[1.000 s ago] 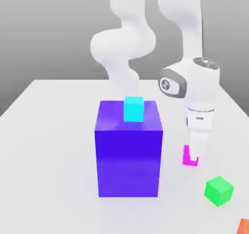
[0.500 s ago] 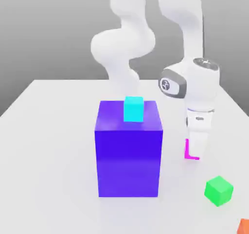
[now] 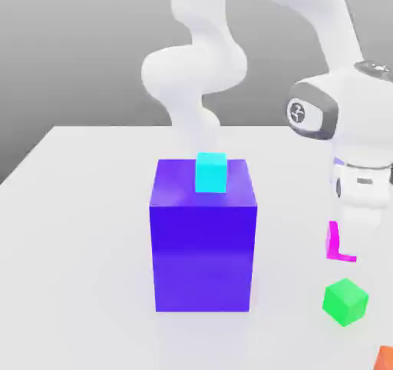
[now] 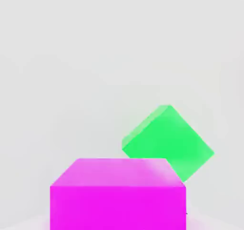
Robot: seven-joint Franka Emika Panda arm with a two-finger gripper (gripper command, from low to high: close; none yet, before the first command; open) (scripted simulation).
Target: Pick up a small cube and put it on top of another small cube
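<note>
In the exterior view the arm's hand (image 3: 361, 184) hides most of the pink cube (image 3: 338, 244); only one side and a bottom strip show beneath it, raised off the table (image 3: 77, 230). The claw is closed on that cube. A green cube (image 3: 345, 302) lies just below, and a cyan cube (image 3: 211, 172) sits on the blue block (image 3: 203, 242).

In the hand view the pink cube (image 4: 117, 193) looms close, cut off below, with the green cube (image 4: 169, 141) behind it.

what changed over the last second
The gripper shut on the pink cube, lifted it off the table and carried it toward the exterior view's right, above the green cube. The blue block, the cyan cube on it and the green cube stayed put.
</note>
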